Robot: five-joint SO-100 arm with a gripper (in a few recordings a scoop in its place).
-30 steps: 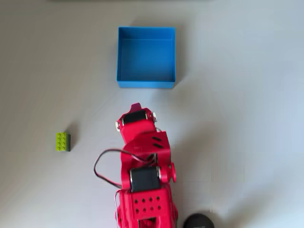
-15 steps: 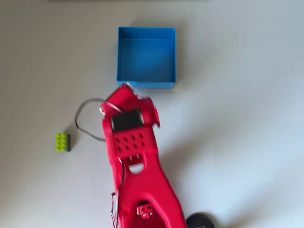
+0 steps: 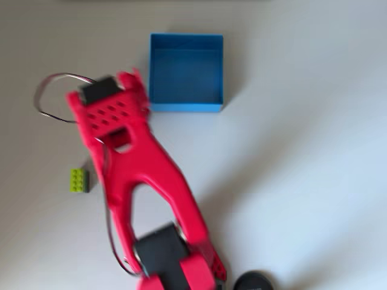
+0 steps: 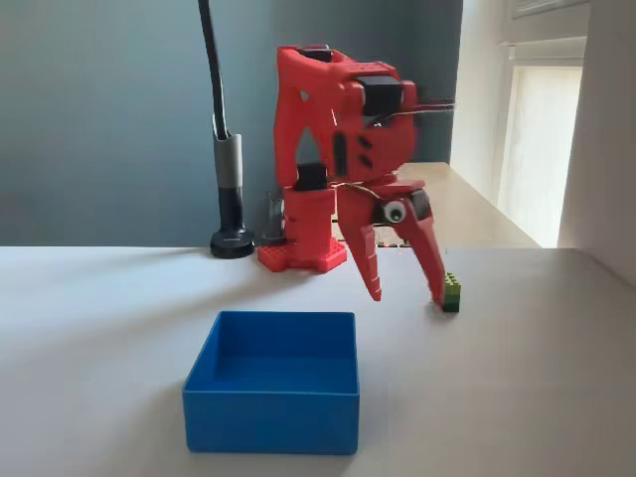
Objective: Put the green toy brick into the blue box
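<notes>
I see the blue box [image 3: 185,72] on the pale table [image 3: 302,121]. In the overhead view it sits near the top, with its open side up, and I can see its flat blue bottom. In the fixed view the box [image 4: 271,396] is close to the camera.

The green brick [image 3: 78,180] lies on the table, well apart from the box. In the overhead view it is down and to the left of the box. Its bumps point up. In the fixed view the brick [image 4: 451,292] is past the box and off to the right.

My red arm [image 3: 145,181] reaches across the overhead view, between the brick and the box. It looks a bit blurry there. Its top end is just beside the left wall of the box. A thin cable [image 3: 51,90] loops out from it to the left.

In the fixed view the gripper [image 4: 405,294] hangs above the table, behind the box. Its two fingers [image 4: 365,260] point down and are spread wide apart. Nothing is between them. One finger's tip looks to be just beside the brick, but I cannot tell if it touches.

A black pole [image 4: 227,149] stands behind the box, left of the arm.
</notes>
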